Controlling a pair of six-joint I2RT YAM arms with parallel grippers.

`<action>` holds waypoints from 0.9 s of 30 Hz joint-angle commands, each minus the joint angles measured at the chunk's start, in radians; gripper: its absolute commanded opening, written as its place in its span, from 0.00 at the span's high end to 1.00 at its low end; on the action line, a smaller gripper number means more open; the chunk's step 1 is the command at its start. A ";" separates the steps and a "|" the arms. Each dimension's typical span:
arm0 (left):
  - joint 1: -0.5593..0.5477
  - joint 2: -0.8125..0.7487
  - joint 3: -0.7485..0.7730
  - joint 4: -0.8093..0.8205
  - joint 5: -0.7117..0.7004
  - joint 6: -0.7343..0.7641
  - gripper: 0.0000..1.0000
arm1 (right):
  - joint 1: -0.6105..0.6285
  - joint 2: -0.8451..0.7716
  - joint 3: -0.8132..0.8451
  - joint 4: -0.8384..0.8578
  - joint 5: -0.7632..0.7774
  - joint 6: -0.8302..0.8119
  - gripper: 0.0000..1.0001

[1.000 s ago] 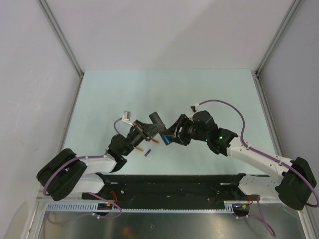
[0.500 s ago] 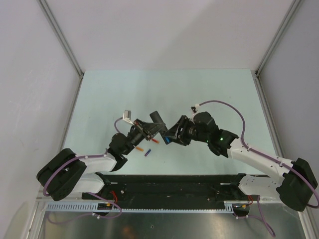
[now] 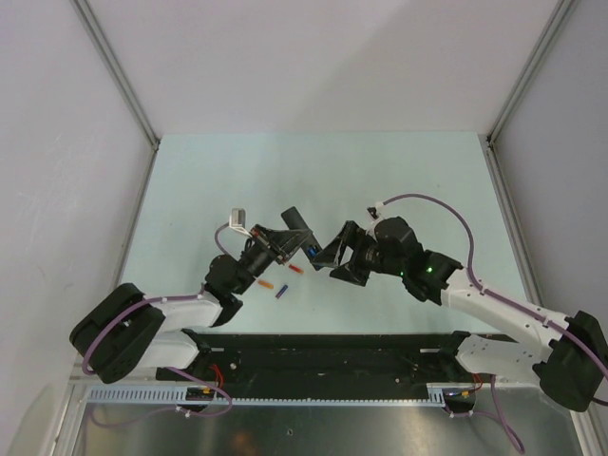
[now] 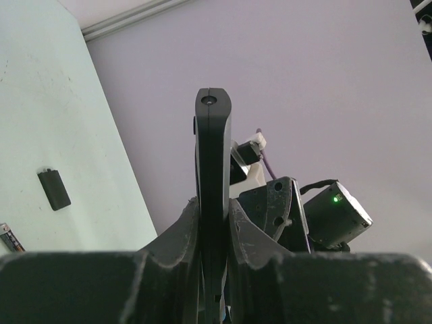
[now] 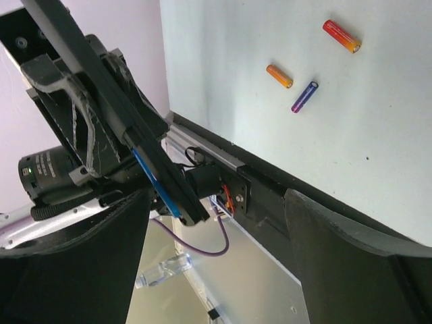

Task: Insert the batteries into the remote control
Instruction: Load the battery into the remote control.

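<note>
My left gripper (image 3: pixel 283 243) is shut on the black remote control (image 3: pixel 296 228) and holds it tilted above the table. In the left wrist view the remote (image 4: pixel 213 155) stands edge-on between the fingers (image 4: pixel 181 226) of that gripper (image 4: pixel 213 206). A blue battery (image 3: pixel 311 253) sits in the remote's lower end and shows in the right wrist view (image 5: pixel 154 183) along the remote (image 5: pixel 94 77). My right gripper (image 3: pixel 332 258) is open and empty just right of the remote, also seen in its own view (image 5: pixel 216 270). Red (image 5: pixel 341 36), orange (image 5: pixel 279 75) and purple (image 5: pixel 304 96) batteries lie on the table.
The same loose batteries lie under the left gripper in the top view: red (image 3: pixel 296 269), orange (image 3: pixel 267 284), purple (image 3: pixel 282 292). A small black flat cover (image 4: pixel 54 189) lies on the pale green table (image 3: pixel 399 180). The black base rail (image 3: pixel 332 347) runs along the near edge.
The blue battery still sits in the remote. My right gripper has opened wider and moved only slightly. The left gripper has barely moved.
</note>
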 commanded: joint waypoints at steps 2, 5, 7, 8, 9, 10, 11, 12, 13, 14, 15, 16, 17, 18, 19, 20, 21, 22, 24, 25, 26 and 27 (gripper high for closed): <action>0.019 0.005 0.011 0.283 0.012 -0.038 1.00 | -0.010 -0.055 0.045 -0.048 -0.021 -0.104 0.19; 0.030 0.019 0.028 0.283 0.067 -0.075 1.00 | -0.012 -0.041 0.045 -0.034 -0.065 -0.137 0.23; 0.047 0.051 0.045 0.283 0.153 -0.122 1.00 | -0.010 -0.038 0.045 -0.019 -0.094 -0.158 0.23; 0.053 0.064 0.062 0.282 0.179 -0.141 1.00 | -0.012 -0.036 0.045 -0.002 -0.103 -0.164 0.24; 0.062 0.094 0.071 0.283 0.205 -0.161 1.00 | -0.012 -0.033 0.045 0.010 -0.114 -0.173 0.24; 0.065 0.108 0.080 0.282 0.236 -0.197 1.00 | -0.010 -0.032 0.045 0.020 -0.134 -0.178 0.25; 0.069 0.123 0.096 0.285 0.286 -0.210 1.00 | -0.013 -0.032 0.045 0.044 -0.145 -0.181 0.25; 0.070 0.140 0.102 0.285 0.311 -0.218 1.00 | -0.014 -0.033 0.047 0.055 -0.156 -0.189 0.25; 0.072 0.146 0.107 0.285 0.328 -0.227 1.00 | -0.015 -0.033 0.045 0.073 -0.175 -0.190 0.25; 0.073 0.150 0.108 0.290 0.354 -0.228 1.00 | -0.020 -0.033 0.045 0.078 -0.180 -0.195 0.25; 0.076 0.151 0.110 0.293 0.365 -0.230 1.00 | -0.024 -0.036 0.047 0.078 -0.182 -0.200 0.26; 0.076 0.151 0.110 0.294 0.374 -0.229 1.00 | -0.030 -0.041 0.045 0.067 -0.186 -0.207 0.27; 0.078 0.150 0.111 0.299 0.391 -0.229 1.00 | -0.041 -0.042 0.045 0.064 -0.189 -0.212 0.28; 0.081 0.150 0.113 0.302 0.402 -0.229 1.00 | -0.046 -0.044 0.045 0.057 -0.189 -0.219 0.28; 0.082 0.148 0.116 0.305 0.414 -0.225 1.00 | -0.050 -0.051 0.045 0.055 -0.192 -0.226 0.31; 0.084 0.144 0.120 0.308 0.426 -0.225 1.00 | -0.056 -0.055 0.045 0.049 -0.194 -0.235 0.32; 0.087 0.139 0.122 0.311 0.441 -0.219 1.00 | -0.066 -0.058 0.045 0.049 -0.200 -0.241 0.33; 0.088 0.136 0.120 0.313 0.446 -0.219 1.00 | -0.070 -0.064 0.045 0.044 -0.200 -0.247 0.34; 0.093 0.119 0.110 0.314 0.452 -0.206 1.00 | -0.079 -0.075 0.045 0.041 -0.193 -0.256 0.36; 0.095 0.111 0.107 0.316 0.452 -0.199 1.00 | -0.081 -0.081 0.045 0.034 -0.186 -0.261 0.36; 0.101 0.101 0.099 0.316 0.454 -0.192 1.00 | -0.081 -0.093 0.045 0.032 -0.182 -0.269 0.36; 0.102 0.099 0.094 0.316 0.454 -0.184 1.00 | -0.083 -0.098 0.045 0.027 -0.170 -0.272 0.36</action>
